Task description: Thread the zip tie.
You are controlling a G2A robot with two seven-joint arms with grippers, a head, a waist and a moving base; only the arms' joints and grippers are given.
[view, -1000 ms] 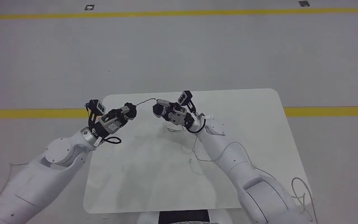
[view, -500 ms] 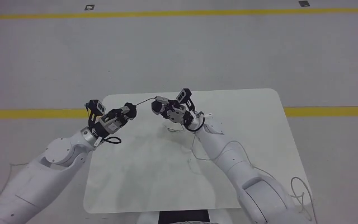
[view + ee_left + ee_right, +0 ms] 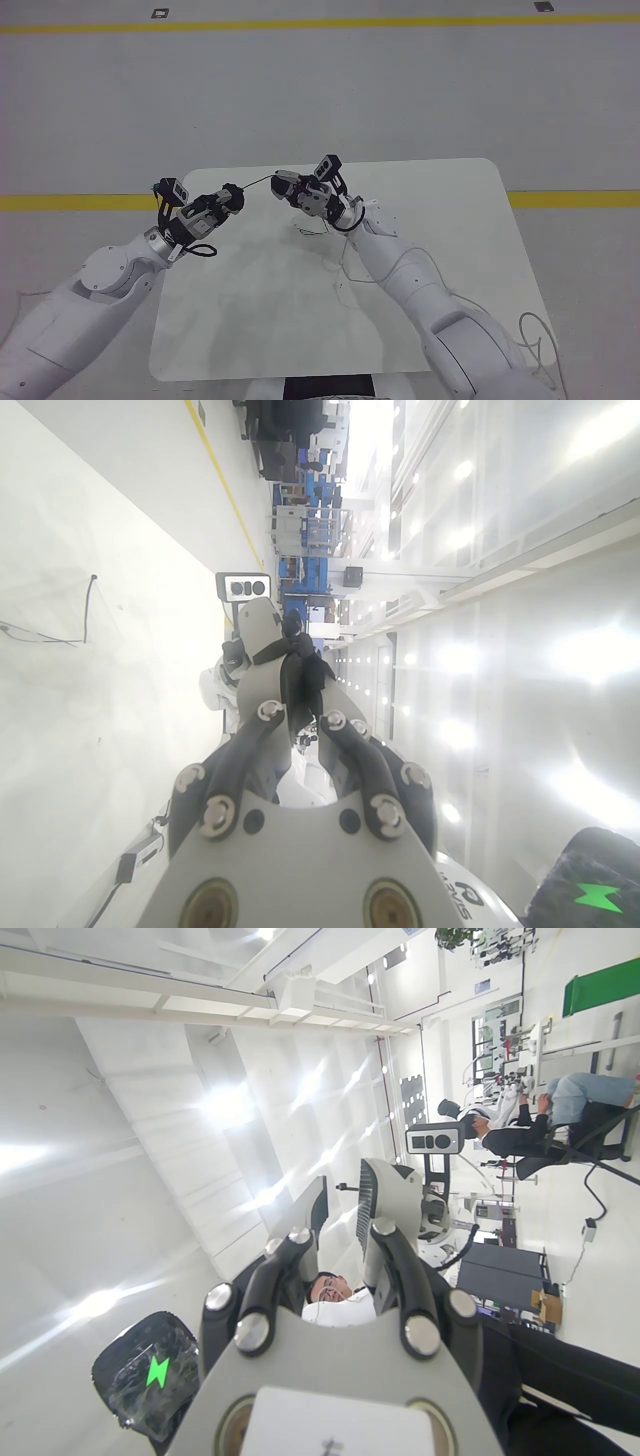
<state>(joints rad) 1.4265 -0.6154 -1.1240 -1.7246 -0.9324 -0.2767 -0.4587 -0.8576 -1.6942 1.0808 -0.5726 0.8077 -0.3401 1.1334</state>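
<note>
Spanning the gap between the two arms, the zip tie [image 3: 256, 182] reads as a thin dark line just above centre of the top view, over the table [image 3: 440, 270] near its upper edge.
- One end is in the left gripper [image 3: 231, 194], fingers pressed together on it.
- The free end runs right toward the right gripper [image 3: 281, 186], whose fingers stand apart. In the right wrist view, mid-frame, a small dark tip pokes into that gap and seems to touch neither finger.
- Cannot tell which end carries the head.

Risks, as judged:
- The strap is thin and held far from its free end, so the tip may droop or swing off line.
- If the right fingers close off-centre, they could knock the tip aside or pinch it crooked and bend it.
- The strap could twist in the left grip and spoil the alignment.
- If dropped, it lands among loose dark strands [image 3: 87, 610] on the table, at the left of the left wrist view, and would be hard to single out.
</note>
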